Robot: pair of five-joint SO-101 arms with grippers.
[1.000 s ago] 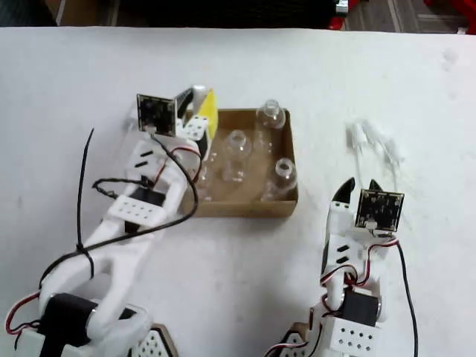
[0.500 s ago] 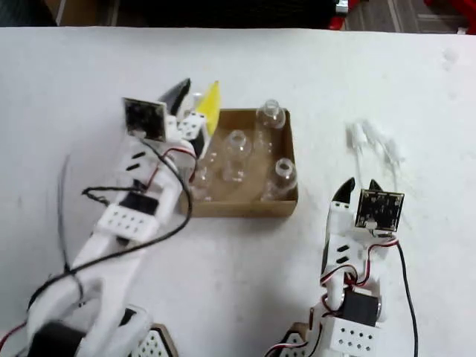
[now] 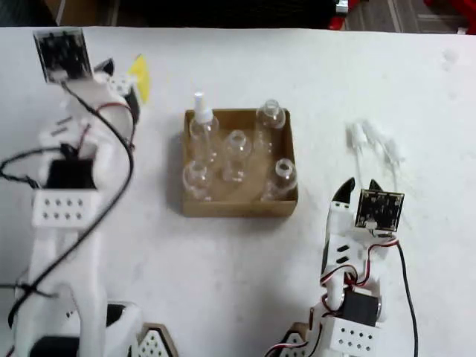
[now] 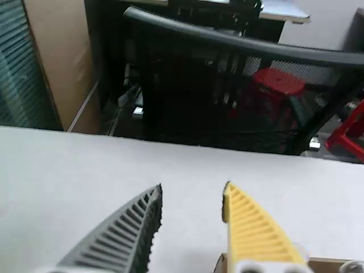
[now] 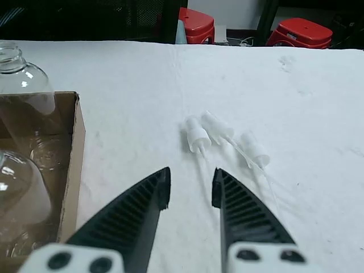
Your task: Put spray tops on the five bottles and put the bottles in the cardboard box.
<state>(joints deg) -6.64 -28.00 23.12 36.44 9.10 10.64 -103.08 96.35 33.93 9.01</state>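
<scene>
The cardboard box (image 3: 239,208) sits mid-table with several clear bottles upright inside. The bottle at its far left corner (image 3: 201,126) carries a white spray top; the others, such as one at the far right (image 3: 270,117), have bare necks. Three loose spray tops (image 3: 373,141) (image 5: 196,135) lie on the table to the right of the box. My left gripper (image 3: 123,73) (image 4: 193,196) hangs open and empty, raised well left of the box. To the right of the box, my right gripper (image 3: 359,187) (image 5: 190,185) rests open and empty, just short of the spray tops.
White table all round the box. The box wall (image 5: 74,148) and two bottles stand close beside my right gripper. A black chair (image 4: 239,51) and red stools (image 5: 196,23) stand beyond the far table edge.
My left arm has pulled away from the box's far left corner, swinging left and up. The bottle with the spray top stays standing in the box. The right arm has not moved.
</scene>
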